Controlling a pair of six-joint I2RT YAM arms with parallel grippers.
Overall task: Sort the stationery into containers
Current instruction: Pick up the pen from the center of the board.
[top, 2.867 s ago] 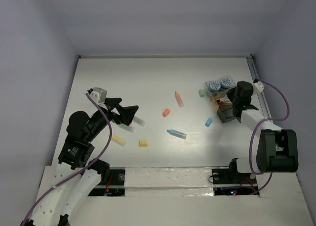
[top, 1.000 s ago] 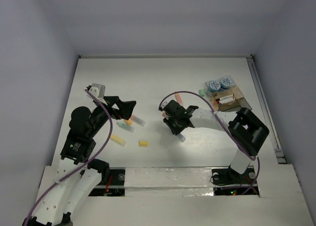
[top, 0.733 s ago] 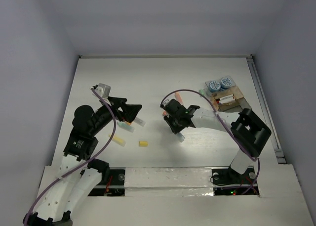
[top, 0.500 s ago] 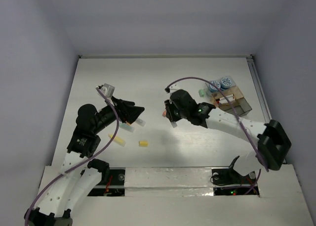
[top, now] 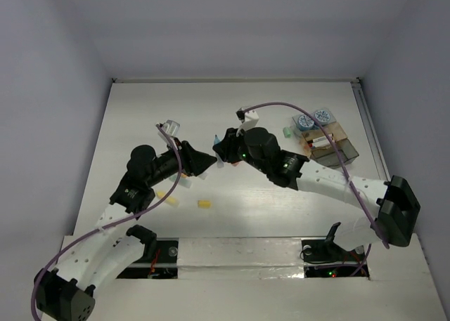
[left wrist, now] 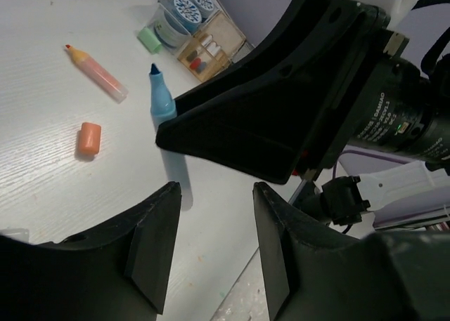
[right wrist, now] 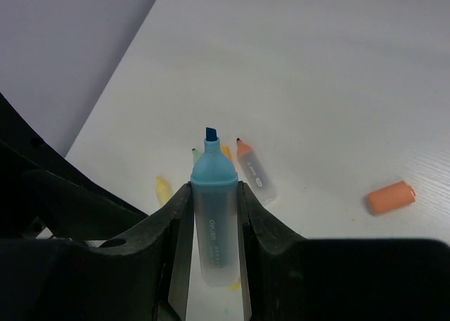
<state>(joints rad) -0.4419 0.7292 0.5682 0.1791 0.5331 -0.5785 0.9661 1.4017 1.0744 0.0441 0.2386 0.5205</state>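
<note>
My right gripper is shut on a blue marker with a clear body, held off the table tip forward. In the left wrist view that blue marker sticks out of the right gripper's black fingers, just ahead of my left gripper. The left gripper's jaws stand apart with nothing between them. From above, the left gripper and right gripper almost meet at mid-table. The clear divided container sits far right with blue-and-white rolls beside it.
An orange marker, a short orange piece and a yellow stick lie on the table below the grippers. A yellow piece lies nearer the front. A green eraser rests left of the container.
My right arm has lifted the blue marker off the table and swung it left. The left gripper has moved right toward it, and its jaws have narrowed.
</note>
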